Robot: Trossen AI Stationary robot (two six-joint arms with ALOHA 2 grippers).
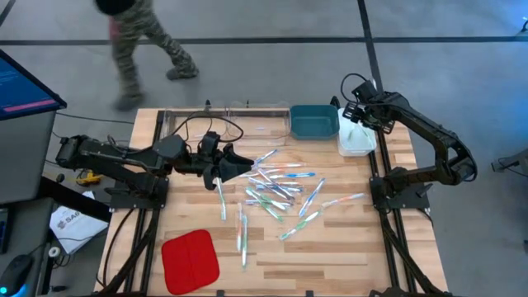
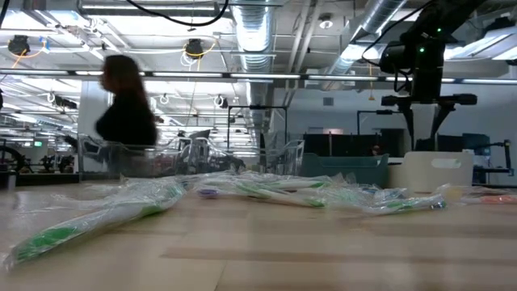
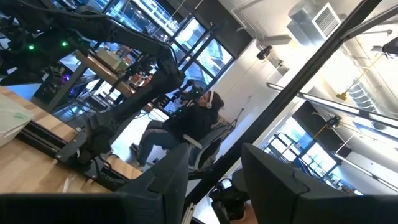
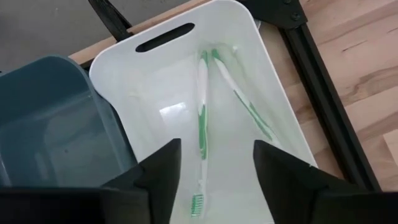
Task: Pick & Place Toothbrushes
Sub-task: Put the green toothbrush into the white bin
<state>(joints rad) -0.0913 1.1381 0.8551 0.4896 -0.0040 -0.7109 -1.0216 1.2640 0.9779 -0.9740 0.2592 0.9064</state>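
Overhead, the right gripper [image 1: 353, 115] hangs above the white bin [image 1: 356, 140] at the bench's [image 1: 330, 256] far right corner, beside the teal bin [image 1: 313, 121]. The right wrist view looks inside most clearly: two green toothbrushes [image 4: 202, 118] lie loose on the white bin's floor, and the fingers [image 4: 163, 168] stand spread above them, pinching nothing. From above, the rest of the toothbrushes [image 1: 276, 188] lie scattered across the bench's middle, with a red pad [image 1: 190, 260] near the front. The left gripper [image 1: 235, 163] sits at the pile's left edge; its wrist view shows its fingers [image 3: 273, 186] parted and empty, pointing into the room. The low view shows wrapped toothbrushes [image 2: 97, 214] up close and a blurred person [image 2: 125, 113] behind.
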